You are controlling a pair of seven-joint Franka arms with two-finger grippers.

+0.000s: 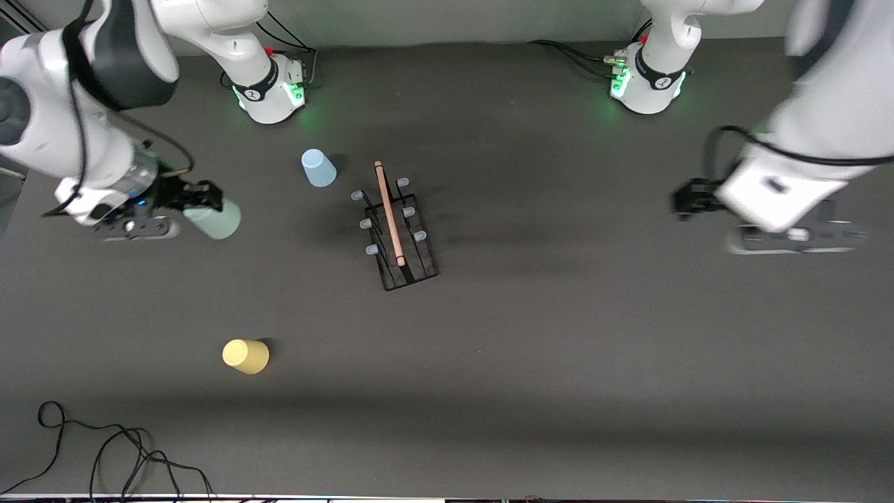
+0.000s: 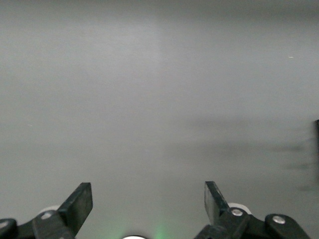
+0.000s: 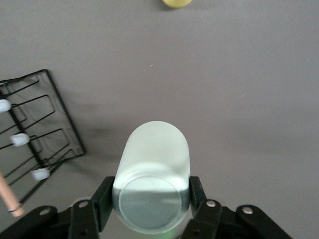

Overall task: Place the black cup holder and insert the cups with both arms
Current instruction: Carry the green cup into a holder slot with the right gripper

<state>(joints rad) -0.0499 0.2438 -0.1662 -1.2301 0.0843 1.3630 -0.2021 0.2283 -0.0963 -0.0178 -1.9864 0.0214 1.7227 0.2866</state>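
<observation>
The black cup holder (image 1: 399, 234) stands mid-table, with its wooden rod handle on top and pale-tipped prongs; part of it shows in the right wrist view (image 3: 35, 134). My right gripper (image 1: 204, 202) is shut on the sage green cup (image 1: 213, 218), held upside down above the table toward the right arm's end; the fingers clamp its base (image 3: 152, 199). The light blue cup (image 1: 318, 168) stands upside down beside the holder. The yellow cup (image 1: 246, 355) stands upside down nearer the front camera (image 3: 176, 2). My left gripper (image 1: 688, 198) is open and empty (image 2: 148, 199), over bare table at the left arm's end.
Black cables (image 1: 105, 447) lie at the table's front corner by the right arm's end. The two arm bases (image 1: 271, 87) (image 1: 646, 80) stand along the table's edge farthest from the front camera, with cables beside them.
</observation>
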